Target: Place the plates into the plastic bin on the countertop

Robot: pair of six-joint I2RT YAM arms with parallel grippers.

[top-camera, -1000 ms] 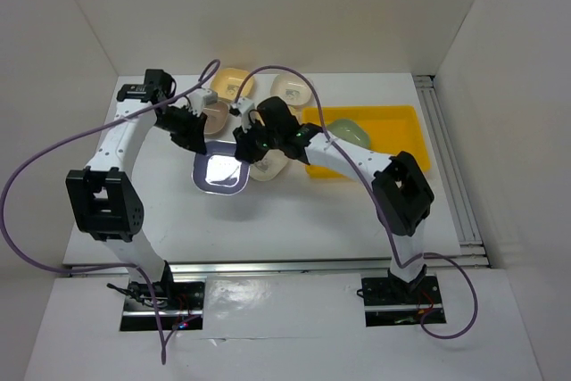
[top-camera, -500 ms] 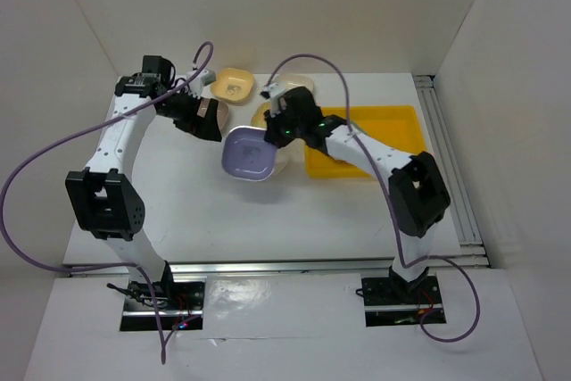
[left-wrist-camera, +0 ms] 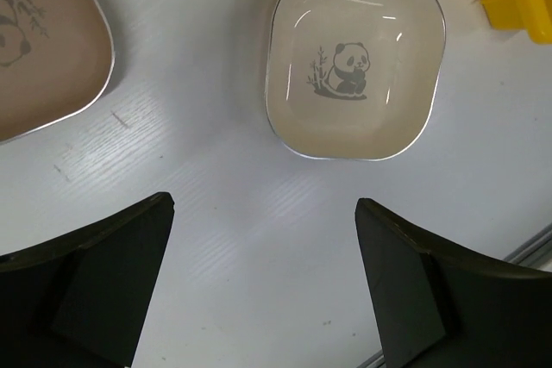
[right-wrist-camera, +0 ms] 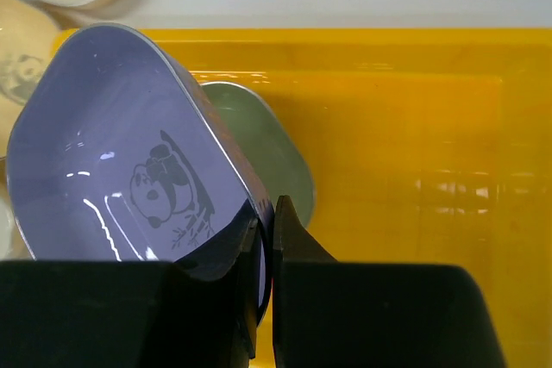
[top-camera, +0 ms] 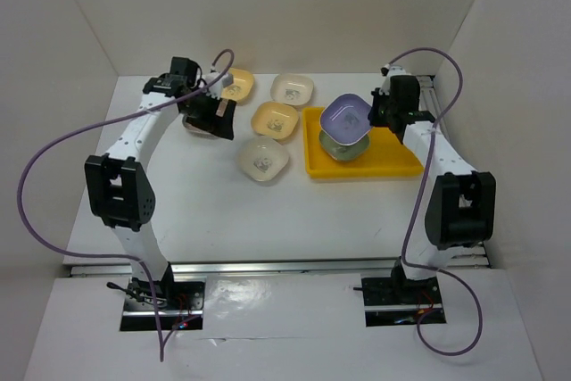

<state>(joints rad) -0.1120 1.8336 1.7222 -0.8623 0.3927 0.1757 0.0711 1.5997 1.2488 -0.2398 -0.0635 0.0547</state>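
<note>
My right gripper (right-wrist-camera: 266,213) is shut on the rim of a lavender plate (right-wrist-camera: 121,152), holding it tilted above a green plate (right-wrist-camera: 276,157) that lies in the yellow plastic bin (right-wrist-camera: 414,127). From above, the lavender plate (top-camera: 346,116) hangs over the bin's (top-camera: 393,165) left half, with the right gripper (top-camera: 375,113) at its right edge. My left gripper (left-wrist-camera: 263,204) is open and holds nothing above the white countertop (left-wrist-camera: 233,239), with a cream plate (left-wrist-camera: 354,62) just ahead of it. It (top-camera: 217,118) hovers beside a brown plate (top-camera: 191,122).
On the countertop lie a cream plate (top-camera: 264,160), a yellow-orange plate (top-camera: 274,120), another yellow-orange plate (top-camera: 237,85) and a cream plate (top-camera: 292,89) further back. White walls enclose the surface. A metal rail (top-camera: 451,167) runs along the right edge.
The right gripper has carried the lavender plate from the table's middle rightward to above the bin. The left gripper has drawn back toward the brown plate and now stands open.
</note>
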